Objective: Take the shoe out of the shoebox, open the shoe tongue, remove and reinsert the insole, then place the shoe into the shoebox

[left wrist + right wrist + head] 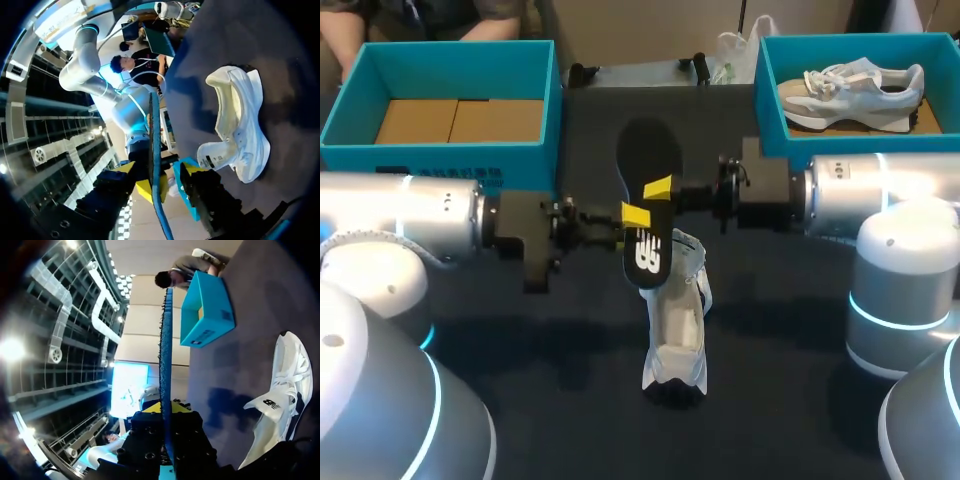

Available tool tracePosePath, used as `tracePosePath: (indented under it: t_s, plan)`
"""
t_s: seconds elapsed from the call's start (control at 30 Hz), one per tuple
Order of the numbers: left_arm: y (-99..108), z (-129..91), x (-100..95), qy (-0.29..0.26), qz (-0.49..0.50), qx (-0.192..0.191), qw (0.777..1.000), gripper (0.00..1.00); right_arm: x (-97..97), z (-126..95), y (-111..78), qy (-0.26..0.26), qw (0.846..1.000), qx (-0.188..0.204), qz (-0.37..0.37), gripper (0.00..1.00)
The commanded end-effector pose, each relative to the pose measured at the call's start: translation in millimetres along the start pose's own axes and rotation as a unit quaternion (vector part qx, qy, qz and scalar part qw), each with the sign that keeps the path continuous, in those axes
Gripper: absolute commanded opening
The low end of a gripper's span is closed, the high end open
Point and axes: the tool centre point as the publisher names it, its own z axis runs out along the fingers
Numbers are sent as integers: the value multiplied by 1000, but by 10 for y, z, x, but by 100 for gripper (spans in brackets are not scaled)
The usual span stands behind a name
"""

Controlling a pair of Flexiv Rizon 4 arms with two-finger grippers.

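Observation:
A black insole point(650, 152) lies flat above the middle of the table, held up between my two arms. My right gripper point(660, 188) is shut on the insole point(165, 340), which runs edge-on between its fingers point(166, 410). My left gripper point(636, 214) reaches around it from the other side. In the left wrist view the insole point(152, 130) sits between the fingers of that gripper point(167, 180), with a gap to each. The white shoe point(678, 320) lies on the dark table below the insole, its tongue pulled open point(240, 130) point(282, 385).
An open blue shoebox point(440, 158) with a bare cardboard floor stands at the back left. A second blue box point(768, 100) at the back right holds a grey and white shoe point(850, 90). A plastic bag point(735, 55) lies at the back edge.

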Motion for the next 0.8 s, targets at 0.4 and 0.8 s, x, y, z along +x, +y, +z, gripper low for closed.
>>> tracePosePath:
  t_s: [0.4, 0.8]
  plan:
    - [357, -854, -238, 109, -66, 51, 991, 100, -239, 18, -47, -8, 999, 32, -6, 0]
    - [561, -907, -361, 248, -91, 83, 961, 100, -443, 36, -100, -17, 999, 33, 3, 0]
